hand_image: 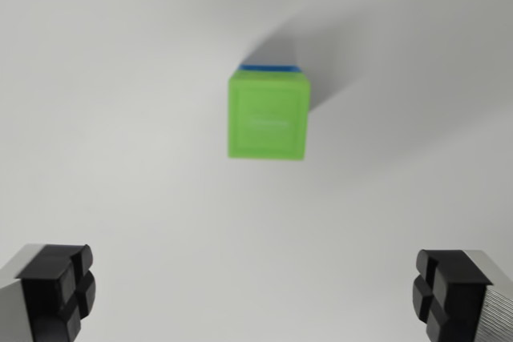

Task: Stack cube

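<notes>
A green cube sits on top of a blue cube, of which only a thin strip shows at the green cube's far edge. Both stand on a white surface in the middle of the wrist view. My gripper is open, and its two black fingertips sit in the lower corners of the view, well apart. Nothing is between them. The stack lies above the fingertips in the picture, clear of both.
A soft grey shadow falls from the stack toward the wrist view's upper right. The white surface fills all of the view around the cubes.
</notes>
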Controlling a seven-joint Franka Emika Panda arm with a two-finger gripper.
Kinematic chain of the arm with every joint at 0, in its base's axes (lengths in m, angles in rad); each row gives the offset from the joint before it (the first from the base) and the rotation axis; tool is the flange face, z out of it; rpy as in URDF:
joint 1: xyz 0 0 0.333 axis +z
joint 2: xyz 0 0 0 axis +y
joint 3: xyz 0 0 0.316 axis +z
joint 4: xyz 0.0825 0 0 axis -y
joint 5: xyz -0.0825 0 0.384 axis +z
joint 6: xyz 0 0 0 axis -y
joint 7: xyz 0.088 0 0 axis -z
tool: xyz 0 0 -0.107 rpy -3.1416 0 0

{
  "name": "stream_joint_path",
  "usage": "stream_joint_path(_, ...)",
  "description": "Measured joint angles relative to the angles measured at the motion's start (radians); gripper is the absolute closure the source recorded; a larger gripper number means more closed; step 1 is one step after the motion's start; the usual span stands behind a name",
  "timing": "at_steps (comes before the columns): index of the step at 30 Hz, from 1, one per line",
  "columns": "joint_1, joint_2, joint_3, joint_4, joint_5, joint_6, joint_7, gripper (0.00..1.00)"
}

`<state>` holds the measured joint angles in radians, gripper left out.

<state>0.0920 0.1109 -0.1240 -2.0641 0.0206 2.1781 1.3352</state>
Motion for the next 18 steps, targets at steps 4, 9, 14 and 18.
stream_joint_path(4, 0.0, -0.019, 0.0, 0.023, -0.003, -0.042, 0.002, 0.0)
stream_joint_path(9, 0.0, -0.037, 0.0, 0.048, -0.006, -0.084, 0.004, 0.0)
stream_joint_path(14, 0.0, -0.049, 0.0, 0.072, -0.007, -0.121, 0.006, 0.0)
stream_joint_path(18, 0.0, -0.058, 0.0, 0.09, -0.009, -0.147, 0.007, 0.0)
